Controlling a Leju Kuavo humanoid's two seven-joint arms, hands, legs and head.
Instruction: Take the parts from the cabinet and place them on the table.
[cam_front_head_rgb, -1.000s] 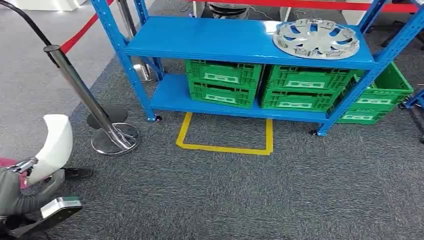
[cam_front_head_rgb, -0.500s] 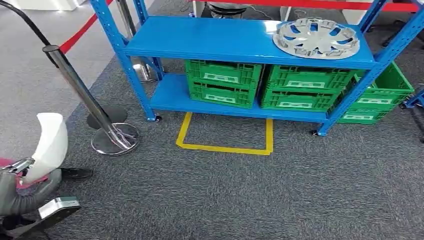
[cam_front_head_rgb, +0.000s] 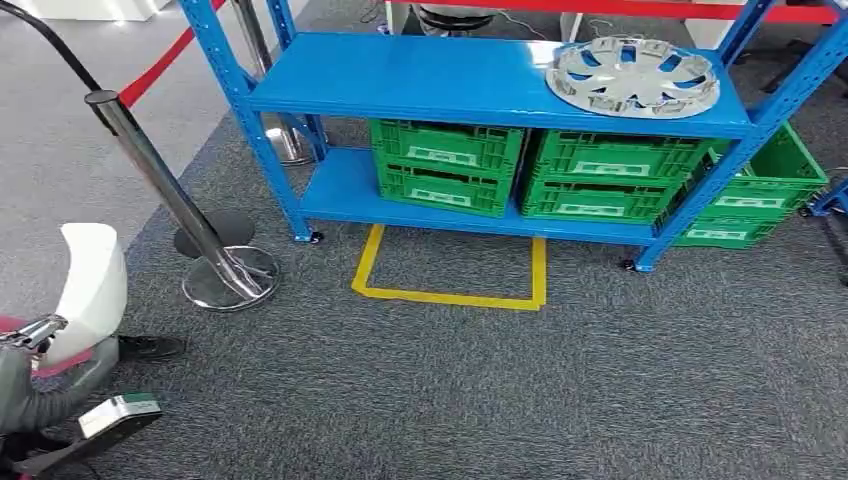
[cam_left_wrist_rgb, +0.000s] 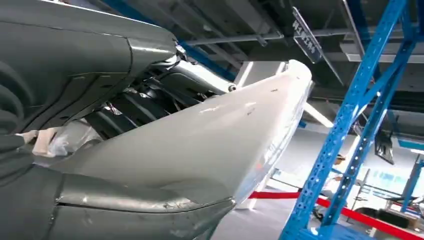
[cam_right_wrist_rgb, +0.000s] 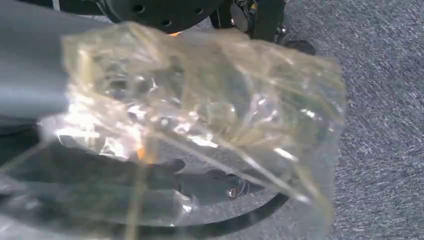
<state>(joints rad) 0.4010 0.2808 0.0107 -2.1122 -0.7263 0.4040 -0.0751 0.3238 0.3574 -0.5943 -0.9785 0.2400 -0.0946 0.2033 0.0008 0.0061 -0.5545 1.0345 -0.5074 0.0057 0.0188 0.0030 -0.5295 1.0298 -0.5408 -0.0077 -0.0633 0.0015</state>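
At the far left of the head view the left hand (cam_front_head_rgb: 25, 335) holds a white curved part (cam_front_head_rgb: 90, 290), which rises upright from the grip beside the robot's body. In the left wrist view the same white part (cam_left_wrist_rgb: 210, 145) lies along the left hand (cam_left_wrist_rgb: 90, 110), the thick grey thumb pressed under it and the darker fingers (cam_left_wrist_rgb: 130, 107) closed over its upper face, so the part is clamped between them.

Next to the right stands a chrome barrier post (cam_front_head_rgb: 165, 190) on its round base, a red rope running off from it. Past that comes the blue cabinet (cam_front_head_rgb: 480, 80), with green crates (cam_front_head_rgb: 450, 165) on its lower shelf and a silver wheel cover (cam_front_head_rgb: 632, 75) lying flat on the right end of its upper shelf. A yellow tape outline (cam_front_head_rgb: 450, 275) marks the carpet in front of it.

In the right wrist view the right hand (cam_right_wrist_rgb: 35, 65) holds a crumpled clear plastic bag (cam_right_wrist_rgb: 200, 115) with something in it, hanging over the carpet; what is inside I cannot tell.

By my reading, two parts are already off the cabinet and are being carried. The next move calls for turning away to find the bench and setting the white part and the bag down there; the wheel cover is left to fetch.
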